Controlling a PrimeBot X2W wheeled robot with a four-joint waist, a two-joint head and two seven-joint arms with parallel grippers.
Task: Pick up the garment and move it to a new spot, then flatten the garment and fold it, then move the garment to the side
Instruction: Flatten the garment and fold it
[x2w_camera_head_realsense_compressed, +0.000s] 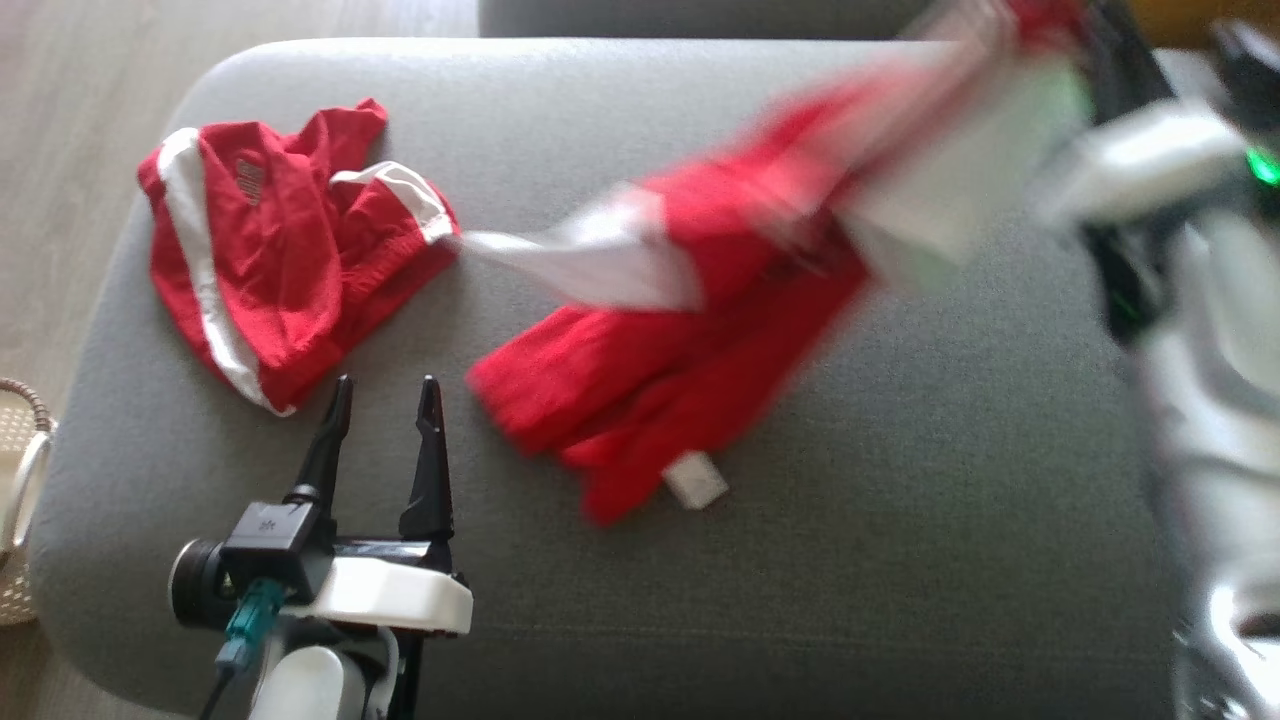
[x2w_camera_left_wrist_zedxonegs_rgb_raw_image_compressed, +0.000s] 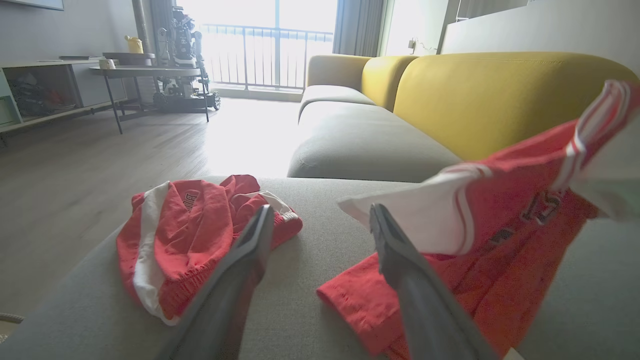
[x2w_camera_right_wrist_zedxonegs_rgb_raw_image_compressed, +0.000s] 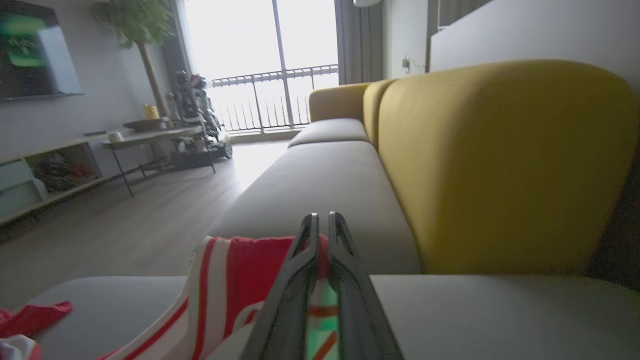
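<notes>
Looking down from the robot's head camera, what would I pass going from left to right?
Woven basket → crumpled red-and-white garment → lifted red garment → robot's right arm.

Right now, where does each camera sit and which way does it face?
Head view: on the head, facing down at the grey cushion, crumpled garment and lifted garment; shows left pincer, right arm.
Left wrist view: on that wrist, along the open left pincer towards both garments.
Right wrist view: on that wrist, along the right pincer, shut on the lifted garment.
Both wrist views share the yellow backrest.
</notes>
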